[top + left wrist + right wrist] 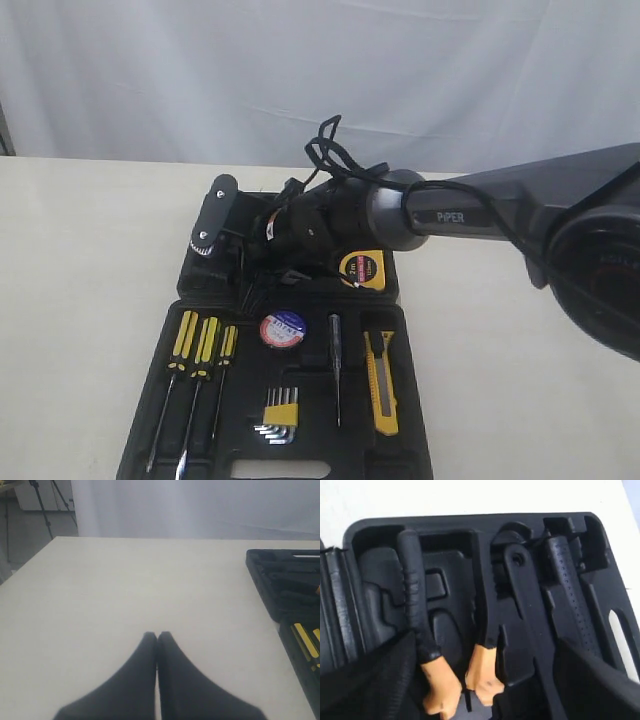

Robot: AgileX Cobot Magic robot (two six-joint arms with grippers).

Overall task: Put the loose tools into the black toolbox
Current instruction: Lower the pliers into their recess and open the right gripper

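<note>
Right wrist view: right gripper point(485, 655) stands open astride the pliers point(414, 600), which lie in the black toolbox point(375, 530).

Its fingers point(375, 680) are wide apart, one on either side of the orange handle ends; whether either pad touches a handle cannot be told. The pliers rest among the moulded recesses of the half under the right arm, handles splayed, head not made out. Judged step: seating and release. To do it well, confirm that both handles sit down inside the recess, then lift straight up with the fingers apart so that neither drags an orange tip. Left gripper point(157, 642) is closed on nothing, over bare table point(125, 580) beside the case. Exterior view shows tape measure point(362, 268), tape roll point(282, 329) and utility knife point(382, 385) lying in the case.
</note>
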